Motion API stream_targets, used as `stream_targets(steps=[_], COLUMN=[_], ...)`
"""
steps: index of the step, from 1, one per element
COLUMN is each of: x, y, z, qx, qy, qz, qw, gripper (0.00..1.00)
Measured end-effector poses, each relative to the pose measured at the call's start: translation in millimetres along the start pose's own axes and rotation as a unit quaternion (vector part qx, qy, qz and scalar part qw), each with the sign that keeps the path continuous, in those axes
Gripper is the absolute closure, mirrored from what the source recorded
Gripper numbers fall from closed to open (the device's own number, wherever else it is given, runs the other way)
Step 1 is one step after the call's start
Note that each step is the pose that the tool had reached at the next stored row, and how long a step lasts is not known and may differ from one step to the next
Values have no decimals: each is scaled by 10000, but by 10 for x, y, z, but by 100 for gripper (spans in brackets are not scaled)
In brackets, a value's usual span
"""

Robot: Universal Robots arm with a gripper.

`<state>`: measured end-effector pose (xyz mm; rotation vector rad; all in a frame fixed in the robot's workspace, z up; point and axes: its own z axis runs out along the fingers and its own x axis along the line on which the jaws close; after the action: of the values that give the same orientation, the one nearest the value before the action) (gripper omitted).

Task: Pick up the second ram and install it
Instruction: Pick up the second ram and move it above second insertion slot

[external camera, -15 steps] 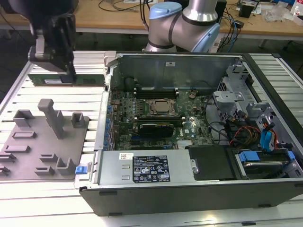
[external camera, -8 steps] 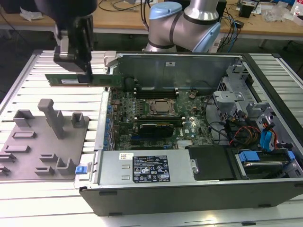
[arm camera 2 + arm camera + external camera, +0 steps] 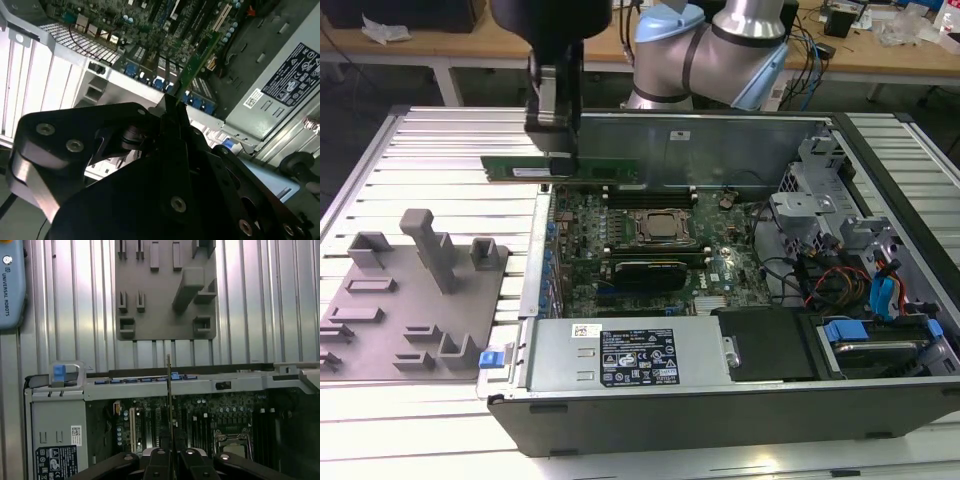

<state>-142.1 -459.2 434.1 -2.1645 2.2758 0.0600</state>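
– Now, where is the second ram (image 3: 605, 171), the long, narrow green circuit-board stick, found?
– It is held level in the air above the exterior view's left wall of the open black computer case (image 3: 720, 420). One part lies over the green motherboard (image 3: 582, 245) and the other over the ribbed metal table (image 3: 450, 140).
– How is it gripped?
– It is pinched near its middle between the closed-in fingers of the black gripper (image 3: 558, 158). In both wrist views the ram (image 3: 197, 62) (image 3: 169, 400) is seen running out from the gripper (image 3: 172, 102) (image 3: 169, 455).
– What else is recorded?
– A grey moulded holder tray (image 3: 380, 330) is seen on the table beside the case, well apart from the ram. A silver power supply box (image 3: 560, 350) is set along the case's near wall.
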Motion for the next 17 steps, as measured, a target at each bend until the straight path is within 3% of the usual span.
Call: stream_targets(steps=[7,10,17], x=[-14,-26,-51], y=[-252,-397,-594], z=[-4,-6,-6], qx=[-7,-12,-16], qy=[0,1,1], qz=[0,1,1], qw=[10000,10000,10000], gripper=[87,87,87])
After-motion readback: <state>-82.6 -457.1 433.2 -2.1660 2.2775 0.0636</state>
